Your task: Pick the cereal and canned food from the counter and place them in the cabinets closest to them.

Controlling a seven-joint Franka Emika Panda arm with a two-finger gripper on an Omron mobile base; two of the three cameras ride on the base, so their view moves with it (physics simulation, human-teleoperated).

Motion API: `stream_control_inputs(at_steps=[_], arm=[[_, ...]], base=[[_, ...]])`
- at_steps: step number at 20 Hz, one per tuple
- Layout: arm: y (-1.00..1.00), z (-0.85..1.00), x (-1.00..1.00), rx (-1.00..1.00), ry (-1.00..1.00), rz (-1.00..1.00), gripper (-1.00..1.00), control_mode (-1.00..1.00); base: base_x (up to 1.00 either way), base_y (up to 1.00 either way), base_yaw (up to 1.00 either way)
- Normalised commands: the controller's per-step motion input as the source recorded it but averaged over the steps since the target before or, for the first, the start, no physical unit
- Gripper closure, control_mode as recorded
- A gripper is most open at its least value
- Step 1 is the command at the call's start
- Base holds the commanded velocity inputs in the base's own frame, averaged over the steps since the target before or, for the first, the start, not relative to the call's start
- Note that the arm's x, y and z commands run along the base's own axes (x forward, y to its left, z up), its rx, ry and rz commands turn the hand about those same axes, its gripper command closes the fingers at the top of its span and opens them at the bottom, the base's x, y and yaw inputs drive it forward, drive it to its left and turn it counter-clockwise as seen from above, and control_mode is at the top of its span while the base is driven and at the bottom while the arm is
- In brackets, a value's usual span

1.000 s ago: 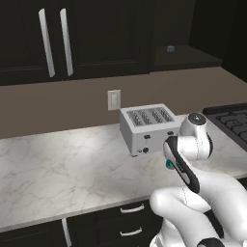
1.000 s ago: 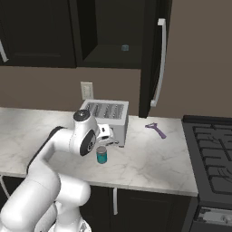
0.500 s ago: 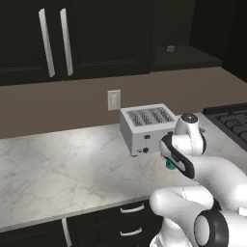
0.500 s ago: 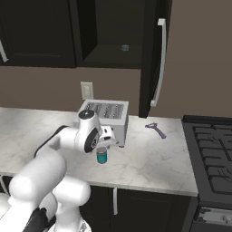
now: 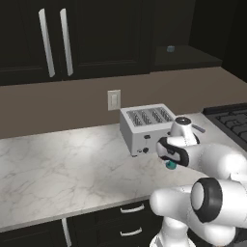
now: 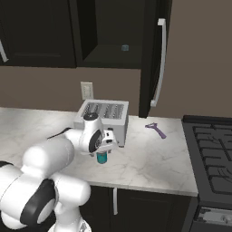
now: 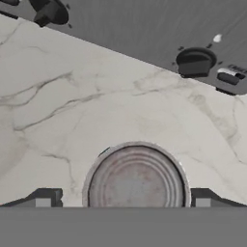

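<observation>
The canned food (image 6: 103,158) is a small teal can standing on the white marble counter (image 6: 149,158) just in front of the toaster. My gripper (image 6: 103,150) points down right over it. In the hand view the can's pale round top (image 7: 136,178) lies between my two fingertips (image 7: 44,198), with a small gap on each side, so my gripper (image 7: 123,200) is open around it. From the left, the can (image 5: 171,165) peeks out under my hand (image 5: 170,155). The cereal is out of view. Dark upper cabinets (image 5: 53,43) hang above the counter (image 5: 62,169).
A silver toaster (image 5: 144,127) stands right behind the can, also seen as the toaster (image 6: 105,114). An upper cabinet door (image 6: 156,59) stands open, and a small pale-blue object (image 6: 124,47) sits on the shelf inside. A purple utensil (image 6: 156,130) lies near the black stove (image 6: 213,158).
My arm has folded in closer and the hand has settled a little lower over the can. The can has stayed where it was.
</observation>
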Motion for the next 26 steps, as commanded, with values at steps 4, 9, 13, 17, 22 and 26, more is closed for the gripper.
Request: stream_control_inputs(at_steps=[4, 9, 13, 17, 22, 26], arm=[[0.00, -0.19, 0.18, 0.04, 0.00, 0.00, -1.00, -1.00], [0.00, -0.05, 0.07, 0.00, 0.00, 0.00, 1.00, -1.00], [0.00, 0.06, -0.01, 0.00, -0.02, 0.00, 1.00, -1.00], [-0.02, 0.35, -0.17, 0.00, -0.05, -0.06, 1.00, -1.00], [-0.02, 0.57, -0.17, 0.01, -0.04, -0.08, 1.00, -1.00], [-0.05, 0.69, -0.21, 0.01, 0.00, -0.07, 1.00, -1.00]], base=[[0.00, 0.00, 0.00], [0.00, 0.00, 0.00], [0.00, 0.00, 0.00], [0.00, 0.00, 0.00], [0.00, 0.00, 0.00], [0.00, 0.00, 0.00]])
